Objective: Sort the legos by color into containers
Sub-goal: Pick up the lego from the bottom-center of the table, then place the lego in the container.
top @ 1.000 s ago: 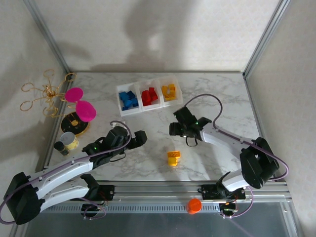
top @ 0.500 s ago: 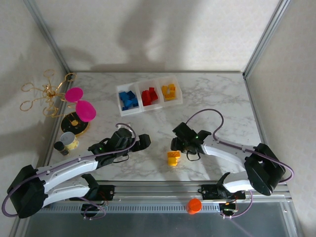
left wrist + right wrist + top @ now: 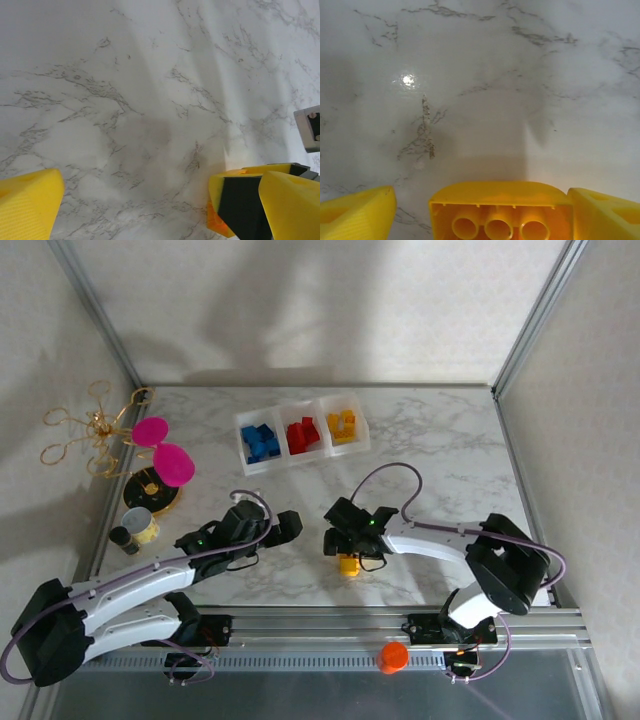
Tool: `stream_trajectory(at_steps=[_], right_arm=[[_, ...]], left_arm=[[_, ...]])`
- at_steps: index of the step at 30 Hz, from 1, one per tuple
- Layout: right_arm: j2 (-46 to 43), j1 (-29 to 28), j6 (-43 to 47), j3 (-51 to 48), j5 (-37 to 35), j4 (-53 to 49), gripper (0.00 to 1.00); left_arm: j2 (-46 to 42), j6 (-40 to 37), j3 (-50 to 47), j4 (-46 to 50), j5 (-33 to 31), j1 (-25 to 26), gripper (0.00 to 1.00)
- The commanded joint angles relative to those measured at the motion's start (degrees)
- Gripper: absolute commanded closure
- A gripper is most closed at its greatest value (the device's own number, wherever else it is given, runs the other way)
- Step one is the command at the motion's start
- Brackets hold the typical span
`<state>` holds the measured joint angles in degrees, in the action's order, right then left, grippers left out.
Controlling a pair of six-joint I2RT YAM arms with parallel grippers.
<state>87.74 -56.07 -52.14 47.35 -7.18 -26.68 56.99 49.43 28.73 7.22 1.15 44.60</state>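
Note:
The white three-compartment tray (image 3: 300,416) at the back holds blue legos (image 3: 261,442), red legos (image 3: 302,435) and yellow legos (image 3: 343,426), one colour per compartment. One yellow lego (image 3: 349,563) lies on the marble near the front. My right gripper (image 3: 341,546) stands over it, open. In the right wrist view the lego (image 3: 500,212) shows its hollow underside between the fingers (image 3: 360,212), with a gap on the left side and the right finger close against it. My left gripper (image 3: 288,527) hovers open to the left, nothing between its fingers (image 3: 27,207).
Two magenta discs (image 3: 163,450) on a gold wire stand (image 3: 92,425) and a small grey-and-yellow cup (image 3: 140,525) sit at the left edge. An orange knob (image 3: 393,656) is on the front rail. Metal frame posts bound the table.
My right gripper has come forward and left from near the tray down onto the loose yellow lego, and its jaws have widened. The left arm has shifted only slightly.

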Motion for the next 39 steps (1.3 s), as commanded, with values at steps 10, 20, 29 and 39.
stream_trajectory(at_steps=[10, 20, 29, 39], right_arm=[[3.67, -1.21, 3.25, 1.21, -2.53, -3.19, 0.25], [2.23, -1.10, 4.48, 2.01, -3.97, -3.26, 0.42], [-1.30, 4.36, 11.21, 10.85, -4.43, -6.25, 0.41], [6.17, 18.27, 21.81, 25.75, -4.91, 1.84, 0.40]], left_arm=[[-3.85, 2.42, -1.37, 3.43, -3.68, 0.64, 0.00], [-7.40, 3.37, -1.97, 4.98, -5.22, 0.44, 0.00], [-8.82, 0.41, 3.37, 10.32, -9.75, -0.89, 0.00], [-5.75, -4.40, 8.13, 6.76, -7.54, -7.18, 0.00]])
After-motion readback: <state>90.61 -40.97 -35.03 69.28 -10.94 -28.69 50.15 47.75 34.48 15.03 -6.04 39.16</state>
